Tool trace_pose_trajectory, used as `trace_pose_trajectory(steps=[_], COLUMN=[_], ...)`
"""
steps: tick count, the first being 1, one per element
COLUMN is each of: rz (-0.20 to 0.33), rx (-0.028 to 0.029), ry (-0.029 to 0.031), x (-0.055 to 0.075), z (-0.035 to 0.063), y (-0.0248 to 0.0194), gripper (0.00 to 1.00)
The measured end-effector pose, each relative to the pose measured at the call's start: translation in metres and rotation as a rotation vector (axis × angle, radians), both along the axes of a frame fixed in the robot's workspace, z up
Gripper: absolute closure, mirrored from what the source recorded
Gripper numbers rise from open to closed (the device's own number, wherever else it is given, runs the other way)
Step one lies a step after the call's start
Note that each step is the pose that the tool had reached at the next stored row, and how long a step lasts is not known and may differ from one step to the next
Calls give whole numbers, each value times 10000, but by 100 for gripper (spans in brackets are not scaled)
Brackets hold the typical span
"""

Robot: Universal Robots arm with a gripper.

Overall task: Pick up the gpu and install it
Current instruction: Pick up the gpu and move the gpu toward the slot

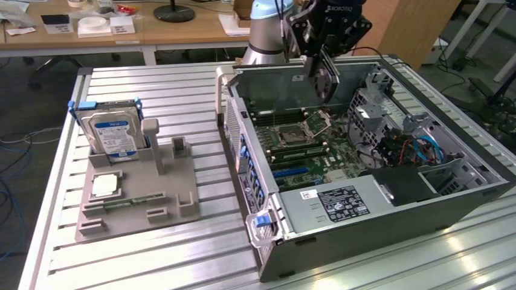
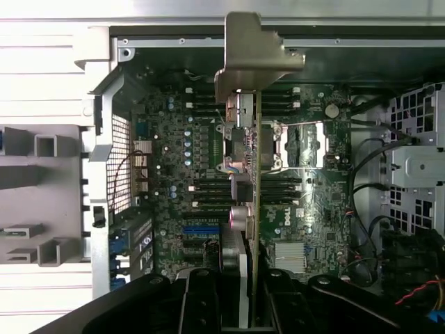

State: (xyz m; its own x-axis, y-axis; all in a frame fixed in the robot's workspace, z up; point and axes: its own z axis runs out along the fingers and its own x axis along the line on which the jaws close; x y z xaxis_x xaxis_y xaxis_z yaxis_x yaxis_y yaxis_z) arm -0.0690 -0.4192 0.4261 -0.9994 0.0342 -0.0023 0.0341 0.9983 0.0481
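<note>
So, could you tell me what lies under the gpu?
Held by the pincer, the gpu hangs over the motherboard in the open computer case, near the CPU socket. The strip of board directly beneath the card is covered.

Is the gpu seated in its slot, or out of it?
Out. The gripper holds the gpu edge-down above the open computer case, clear of the motherboard.
</note>
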Motion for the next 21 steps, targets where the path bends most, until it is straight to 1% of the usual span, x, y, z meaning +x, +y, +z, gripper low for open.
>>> trace_pose_trajectory(steps=[21], rz=[1], rx=[0], ry=[0], x=[243], z=[0], y=[-10], gripper=[72])
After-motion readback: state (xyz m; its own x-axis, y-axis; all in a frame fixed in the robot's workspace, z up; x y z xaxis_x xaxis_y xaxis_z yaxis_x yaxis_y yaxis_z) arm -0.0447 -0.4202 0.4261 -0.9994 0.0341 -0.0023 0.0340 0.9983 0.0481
